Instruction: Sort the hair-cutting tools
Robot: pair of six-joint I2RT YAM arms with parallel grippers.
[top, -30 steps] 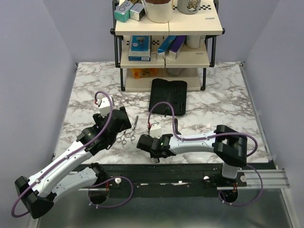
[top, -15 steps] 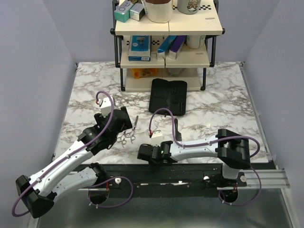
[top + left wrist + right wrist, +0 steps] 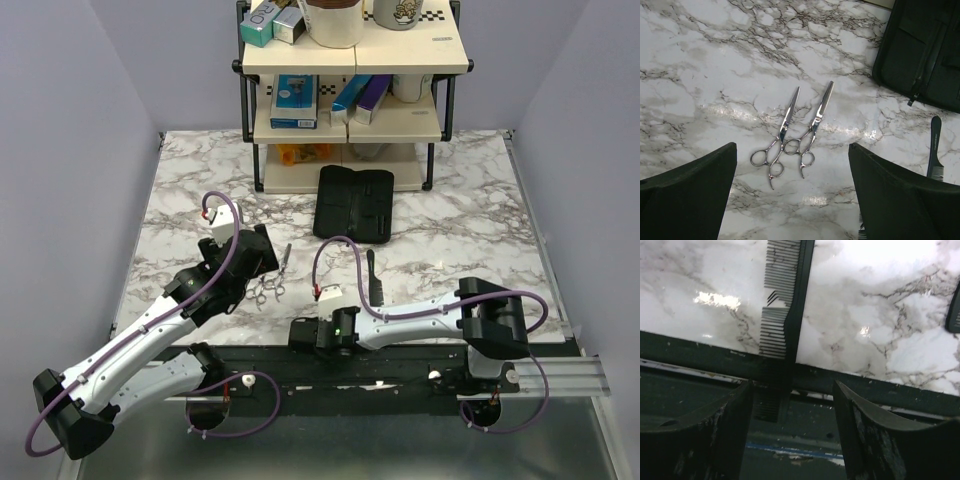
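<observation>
The right end effector is open at the near edge of the bench. Its two fingers stand either side of the wide comb without touching it. The comb lies flat with its near end hanging past the bench edge over the dark rail.

It looks like light, stiff plastic, thin enough that a pinch from above would likely skid on the marble. The overhanging end is probably the best hold, with the fingers closing across the solid spine rather than the teeth.

The left end effector is spread wide above two silver tools on the left half of the bench: plain scissors and thinning shears. Their finger loops touch or overlap, so lifting one may drag the other. Being smooth, flat metal, they are likely heavier and slippery; near the pivot seems the safest place to take them.

A slim tail comb lies to their right, just near of the black pouch.
</observation>
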